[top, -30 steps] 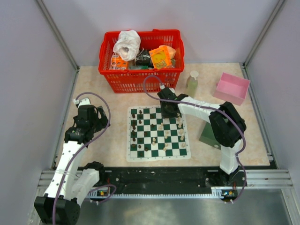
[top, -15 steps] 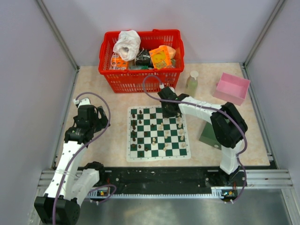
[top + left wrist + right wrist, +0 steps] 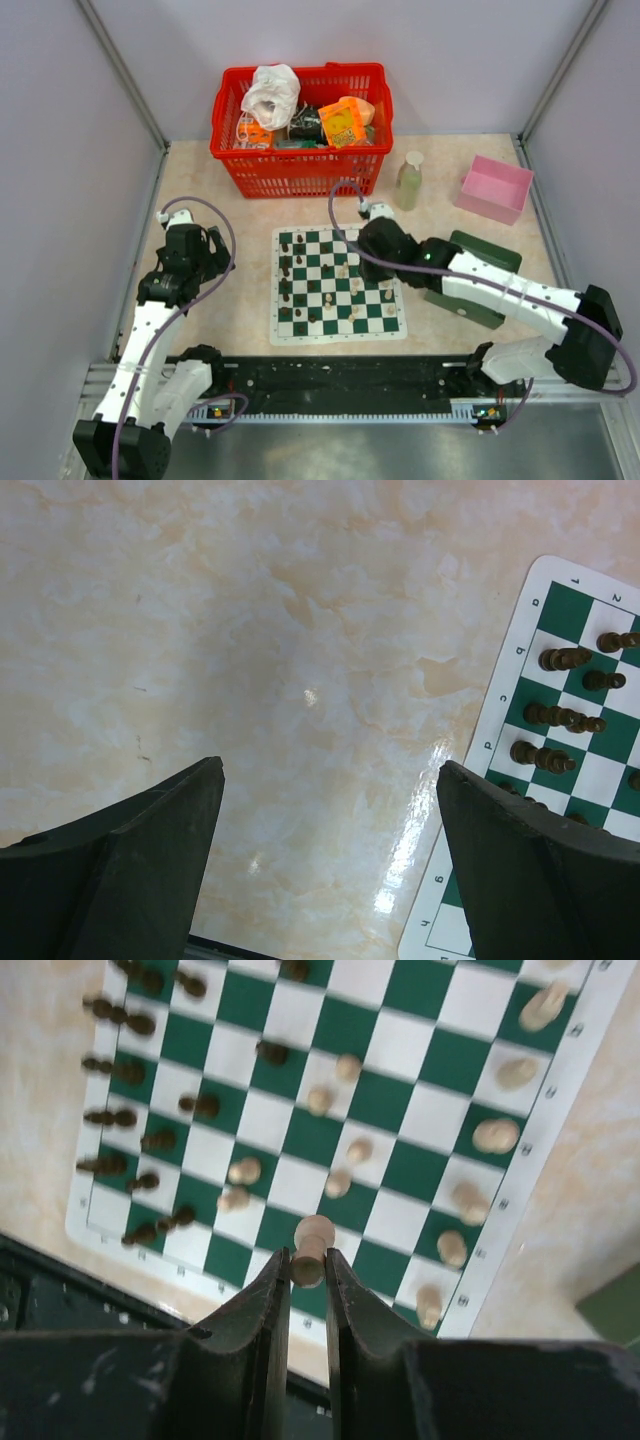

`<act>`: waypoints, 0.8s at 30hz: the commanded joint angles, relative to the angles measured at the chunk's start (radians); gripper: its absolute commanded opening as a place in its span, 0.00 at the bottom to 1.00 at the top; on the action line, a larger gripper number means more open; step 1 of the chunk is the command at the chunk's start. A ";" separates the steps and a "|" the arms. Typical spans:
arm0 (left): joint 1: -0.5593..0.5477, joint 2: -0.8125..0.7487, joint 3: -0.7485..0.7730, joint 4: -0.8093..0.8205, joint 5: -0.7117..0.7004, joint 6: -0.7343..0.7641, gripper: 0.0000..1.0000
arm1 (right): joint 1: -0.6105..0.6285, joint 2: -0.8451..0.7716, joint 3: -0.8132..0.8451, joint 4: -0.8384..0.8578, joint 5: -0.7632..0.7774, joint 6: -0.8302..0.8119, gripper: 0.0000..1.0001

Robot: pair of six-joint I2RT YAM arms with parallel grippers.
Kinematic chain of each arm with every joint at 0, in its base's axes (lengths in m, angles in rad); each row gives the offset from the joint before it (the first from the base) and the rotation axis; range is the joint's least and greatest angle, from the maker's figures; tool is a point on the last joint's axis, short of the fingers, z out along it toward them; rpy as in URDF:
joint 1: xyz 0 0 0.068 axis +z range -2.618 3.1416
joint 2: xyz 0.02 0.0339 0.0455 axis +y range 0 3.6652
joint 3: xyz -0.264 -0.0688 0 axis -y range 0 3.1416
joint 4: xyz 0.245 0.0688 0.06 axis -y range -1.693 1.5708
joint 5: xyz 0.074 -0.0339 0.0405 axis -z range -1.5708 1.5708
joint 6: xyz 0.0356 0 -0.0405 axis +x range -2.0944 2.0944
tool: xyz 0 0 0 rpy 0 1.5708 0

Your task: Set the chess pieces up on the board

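**Above the board [image 3: 338, 336], one cream piece [image 3: 311, 1243] pinched in my right gripper [image 3: 307, 1260]**

At the bottom centre of my right wrist view, the two fingers are closed on a single cream piece. They grip it at its upper part, and its round head shows between the tips. Behind it lie the green and white squares near the lower edge of the board. Its foot hangs clear above the board.

Across the same view, the other cream pieces [image 3: 497, 1135] are scattered over the middle and the right side of the board. All of them are standing upright. The dark pieces [image 3: 110, 1118] stand along the left side, in two loose columns.

From the top camera, the board lies flat at the centre of the table [image 3: 215, 190], and my right arm reaches over its upper right corner. A dark green box [image 3: 488, 252] lies just to the right of the board, partly under this arm.

Over bare table, at the left of the top view, my left gripper [image 3: 330, 770] has its fingers spread wide and nothing between them. Its wrist camera shows a strip of the board at the right edge of the frame.

At the top of the frame stands a red basket [image 3: 300, 170] full of packages. To the right of it are a bottle [image 3: 409, 180] and a pink box [image 3: 495, 188].
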 commanded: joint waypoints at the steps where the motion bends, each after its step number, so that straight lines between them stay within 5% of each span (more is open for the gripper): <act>1: -0.001 -0.019 -0.004 0.042 0.004 0.003 0.93 | 0.140 -0.106 -0.089 -0.137 0.142 0.144 0.14; 12: -0.001 -0.017 -0.006 0.046 0.013 0.004 0.93 | 0.214 -0.172 -0.276 -0.206 0.172 0.331 0.14; 24: -0.001 -0.013 -0.006 0.045 0.010 0.004 0.93 | 0.215 -0.117 -0.319 -0.179 0.159 0.351 0.15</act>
